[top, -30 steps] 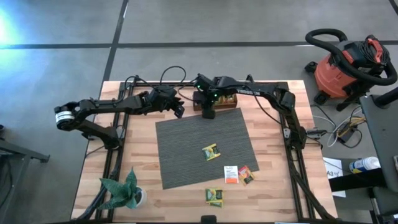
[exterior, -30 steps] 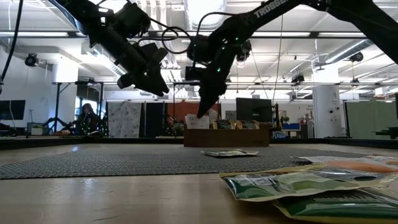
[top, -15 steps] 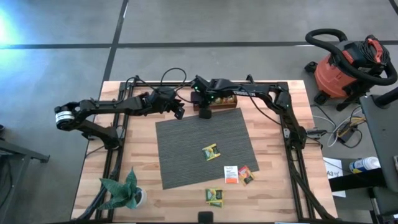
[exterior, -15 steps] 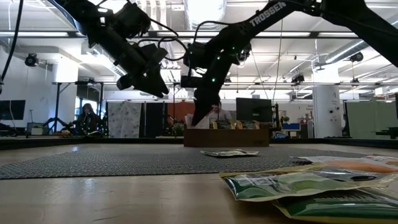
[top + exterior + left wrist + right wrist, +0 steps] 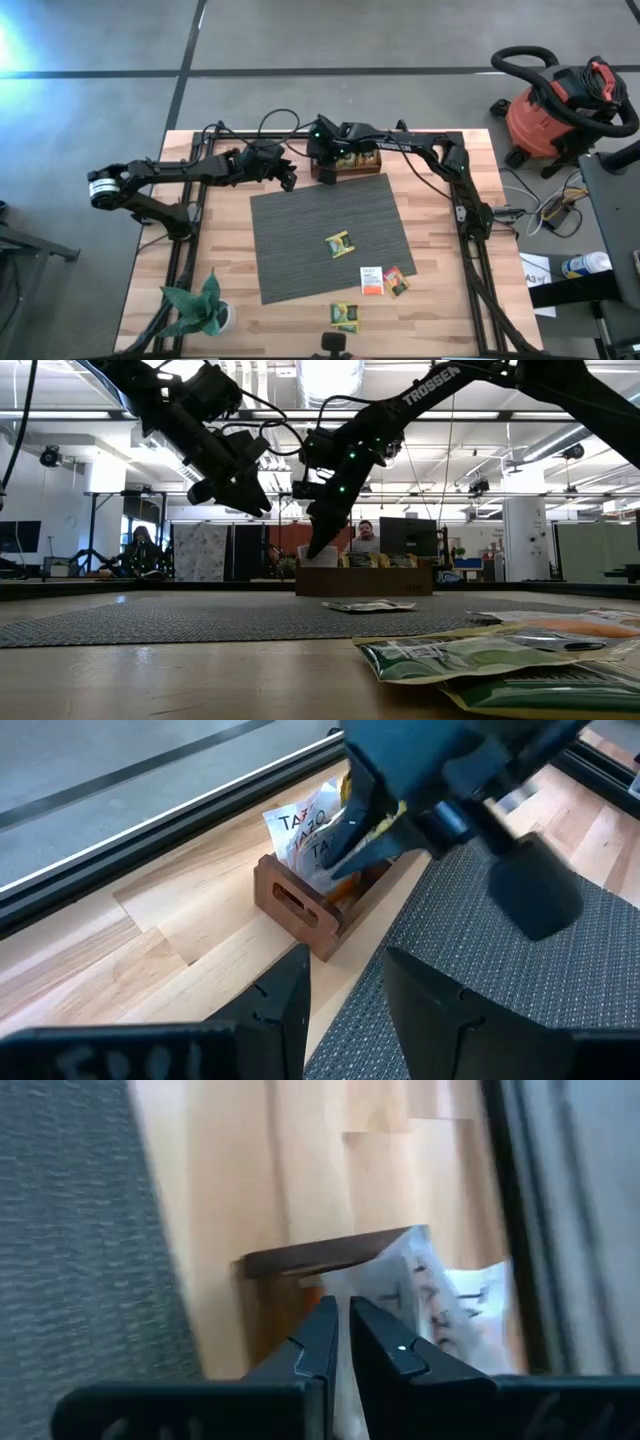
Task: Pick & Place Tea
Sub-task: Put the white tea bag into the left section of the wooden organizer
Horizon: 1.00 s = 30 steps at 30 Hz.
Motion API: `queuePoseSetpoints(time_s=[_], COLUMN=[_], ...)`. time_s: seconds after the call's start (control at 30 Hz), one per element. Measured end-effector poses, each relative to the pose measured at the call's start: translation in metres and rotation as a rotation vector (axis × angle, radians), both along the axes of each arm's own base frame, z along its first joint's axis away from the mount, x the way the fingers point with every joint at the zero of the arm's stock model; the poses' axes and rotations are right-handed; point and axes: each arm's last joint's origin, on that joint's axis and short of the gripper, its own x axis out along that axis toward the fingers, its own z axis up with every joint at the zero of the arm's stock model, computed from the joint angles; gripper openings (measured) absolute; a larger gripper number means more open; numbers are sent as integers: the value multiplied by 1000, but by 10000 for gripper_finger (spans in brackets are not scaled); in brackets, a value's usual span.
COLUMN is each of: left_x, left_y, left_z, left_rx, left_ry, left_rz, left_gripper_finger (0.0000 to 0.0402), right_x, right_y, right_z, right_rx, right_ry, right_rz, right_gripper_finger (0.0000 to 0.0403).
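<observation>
**Right gripper pinching a tea packet in the wooden box**

The right gripper (image 5: 325, 168) reaches into the wooden box (image 5: 300, 905) at the table's (image 5: 440, 300) far edge, just beyond the grey mat (image 5: 330, 235), its fingers closed on a white tea packet (image 5: 305, 825) standing there. The left gripper (image 5: 288, 180) hovers beside it, fingers apart, empty. One packet (image 5: 340, 243) lies mid-mat and two at the mat's near edge; two others (image 5: 372, 280) lie near the table's near edge.

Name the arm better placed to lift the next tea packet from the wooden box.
Right. The right gripper is already at the wooden box, fingers closed on a white tea packet. The left gripper hovers beside the box, open and empty.
</observation>
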Motion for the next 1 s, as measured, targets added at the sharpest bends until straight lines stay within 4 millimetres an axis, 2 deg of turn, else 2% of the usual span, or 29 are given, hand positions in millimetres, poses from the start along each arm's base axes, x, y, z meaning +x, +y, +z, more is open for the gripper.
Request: queuePoseSetpoints(time_s=[0.37,0.5,0.67,0.9,1.0], left_x=[0,3,7,16,23], left_y=[-1,-5,-15,-34,-44], left_z=[0,0,1,2,0], left_rx=[-4,-38,-57,-52,-70], left_ry=[-2,-21,-43,-65,-83], left_rz=[-8,-79,-163,-252,-331], left_gripper_finger=[124,124,124,124,124], right_x=[-11,-19,-32,-48,-63], right_y=[8,13,22,54,72], right_z=[14,24,26,24,23], right_rx=[125,184,254,379,403], right_ry=[16,42,153,231,257], right_rz=[26,7,-25,-58,-84], right_gripper_finger=[29,29,29,29,29])
